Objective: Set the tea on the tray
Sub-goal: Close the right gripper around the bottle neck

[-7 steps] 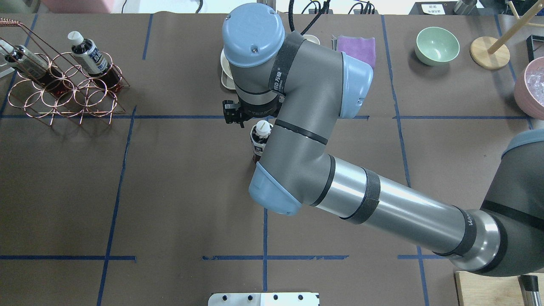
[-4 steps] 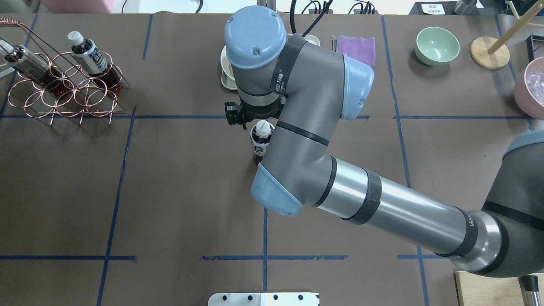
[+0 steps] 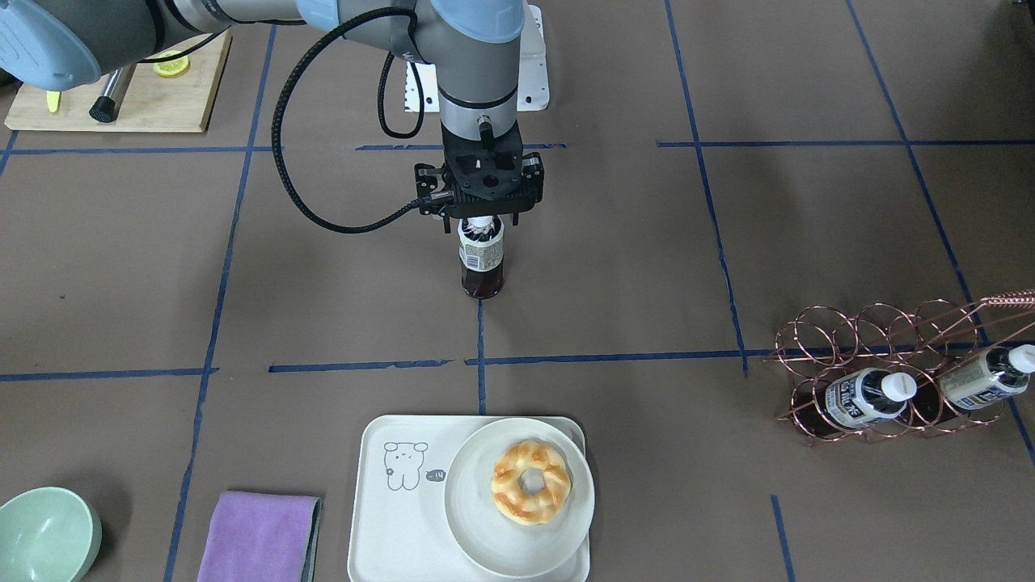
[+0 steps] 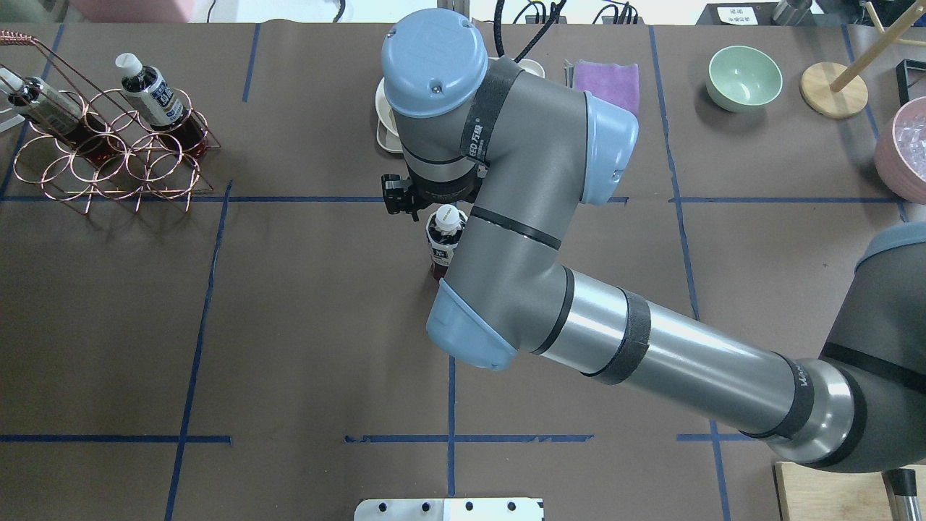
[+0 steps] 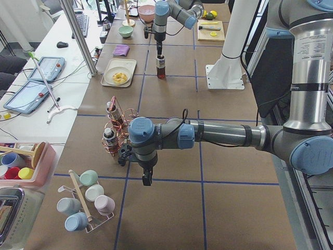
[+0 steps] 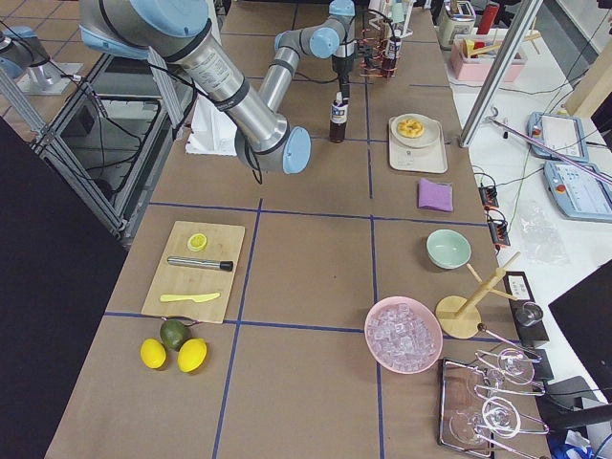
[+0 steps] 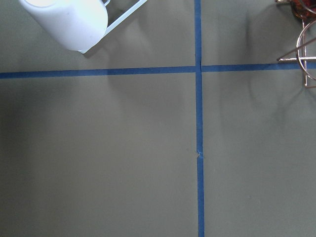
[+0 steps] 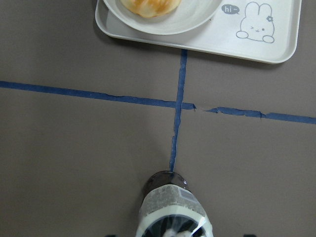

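Note:
The tea (image 3: 481,263) stands upright on the brown table at the centre, its base on a blue tape line in the right wrist view (image 8: 172,202). My right gripper (image 3: 481,222) hangs straight down over its cap, with a finger on either side of the cap and gaps showing, so it is open. The tray (image 3: 396,525) lies nearer the operators' edge, apart from the bottle, and shows at the top of the right wrist view (image 8: 212,37). My left gripper (image 5: 147,179) points down beside the wire rack; I cannot tell whether it is open or shut.
A round white plate (image 3: 485,558) with a ring-shaped bread fills one half of the tray. A copper wire rack (image 3: 817,339) holds two more bottles. A purple cloth (image 3: 259,537), a green bowl (image 3: 44,533) and a wooden board (image 3: 137,89) lie around.
My right arm and gripper shifted a few pixels right in the overhead view, then stayed still. The bottle stands in the same spot.

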`<action>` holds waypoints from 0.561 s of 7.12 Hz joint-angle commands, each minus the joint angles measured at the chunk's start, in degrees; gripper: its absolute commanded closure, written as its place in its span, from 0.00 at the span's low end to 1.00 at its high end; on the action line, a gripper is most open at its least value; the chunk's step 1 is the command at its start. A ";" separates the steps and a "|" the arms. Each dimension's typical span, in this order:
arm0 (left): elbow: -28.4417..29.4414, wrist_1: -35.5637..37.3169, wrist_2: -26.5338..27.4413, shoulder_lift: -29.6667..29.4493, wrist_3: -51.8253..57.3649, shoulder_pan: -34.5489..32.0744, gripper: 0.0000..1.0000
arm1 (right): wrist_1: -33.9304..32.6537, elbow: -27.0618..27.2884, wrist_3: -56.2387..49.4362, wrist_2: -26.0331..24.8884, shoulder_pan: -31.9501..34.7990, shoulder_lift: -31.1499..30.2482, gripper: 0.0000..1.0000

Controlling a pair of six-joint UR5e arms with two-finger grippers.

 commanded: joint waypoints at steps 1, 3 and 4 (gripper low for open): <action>-0.07 0.00 -0.05 0.05 0.04 0.00 0.00 | -0.01 -0.04 0.05 0.01 0.00 -0.10 0.15; 0.01 0.00 -0.05 0.05 0.04 0.00 0.00 | -0.01 -0.05 0.05 0.36 0.00 -0.01 0.34; -0.07 0.00 -0.05 0.05 0.04 0.00 0.00 | -0.09 0.04 0.14 0.36 0.08 -0.01 0.34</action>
